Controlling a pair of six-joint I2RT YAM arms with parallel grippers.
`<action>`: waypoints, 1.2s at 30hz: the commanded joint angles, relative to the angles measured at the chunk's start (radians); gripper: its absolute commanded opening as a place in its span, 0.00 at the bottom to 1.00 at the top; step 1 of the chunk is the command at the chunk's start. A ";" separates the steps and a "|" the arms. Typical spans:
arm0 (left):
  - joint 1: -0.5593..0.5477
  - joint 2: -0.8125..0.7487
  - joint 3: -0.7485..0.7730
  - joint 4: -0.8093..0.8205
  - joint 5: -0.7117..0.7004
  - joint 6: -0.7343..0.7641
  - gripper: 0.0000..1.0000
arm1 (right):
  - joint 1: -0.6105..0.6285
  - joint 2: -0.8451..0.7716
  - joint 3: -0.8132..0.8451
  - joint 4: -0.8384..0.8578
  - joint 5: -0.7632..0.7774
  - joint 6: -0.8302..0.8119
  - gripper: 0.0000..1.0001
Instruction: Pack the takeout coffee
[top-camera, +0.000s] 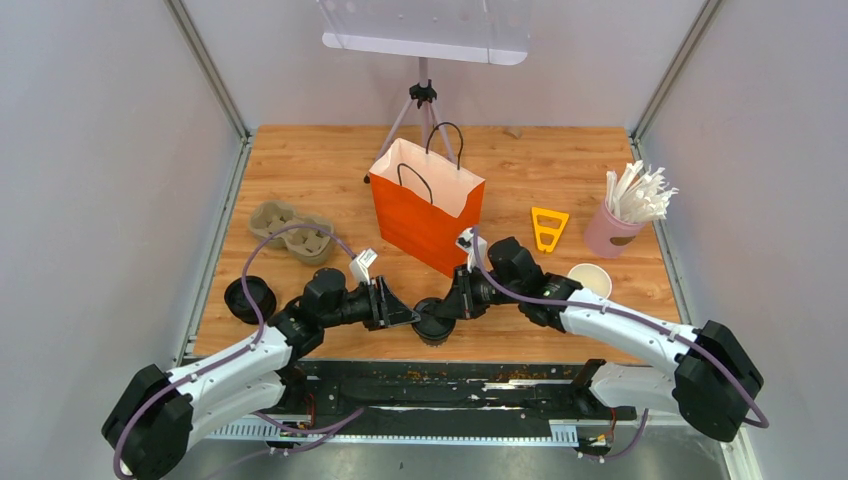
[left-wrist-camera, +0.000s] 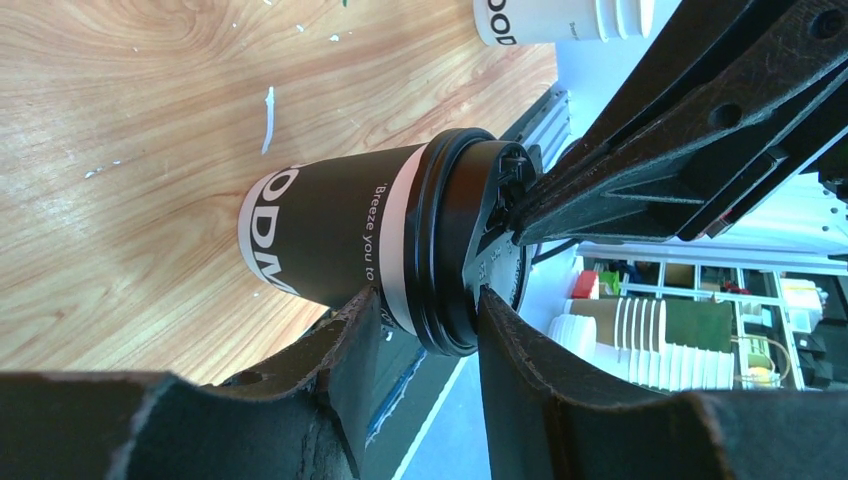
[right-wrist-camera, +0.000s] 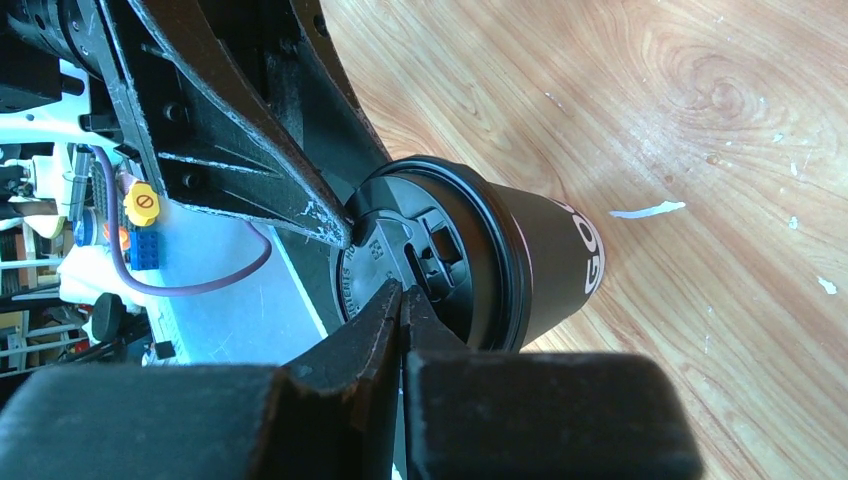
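The coffee cup (top-camera: 433, 322) is tapered paper with a dark printed wrap, white lettering and a white band under its glossy round black plastic lid. It stands at the near edge of the wooden table (top-camera: 300, 160), between the two arms and in front of the orange paper bag (top-camera: 425, 215).

The left gripper (left-wrist-camera: 428, 300) has its jaws partly spread, with the lid's rim between them. The right gripper (right-wrist-camera: 402, 292) has its jaws pressed together, tips on top of the lid.

The fingers are matte black with scuffed edges. The tabletop is grained and flecked with white scraps.

Bare wood lies between the cup and the bag, whose mouth stands open. A moulded pulp tray (top-camera: 290, 232) and another black lid (top-camera: 249, 298) sit to the left. An open white cup (top-camera: 589, 278), a yellow piece (top-camera: 548, 228) and a pink cup of straws (top-camera: 612, 232) sit to the right.

From above, the grippers cover much of the cup. Whether the left fingers touch it is unclear. The lettering is cut off.
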 joint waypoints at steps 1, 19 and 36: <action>0.002 0.002 0.012 -0.135 -0.077 0.080 0.47 | 0.007 -0.008 -0.035 0.046 0.023 0.018 0.04; 0.000 0.060 -0.050 -0.266 -0.162 0.082 0.43 | 0.006 -0.051 -0.107 0.033 0.099 0.000 0.04; 0.001 -0.015 0.023 -0.230 -0.091 0.040 0.52 | 0.006 -0.078 0.007 -0.019 0.061 -0.008 0.08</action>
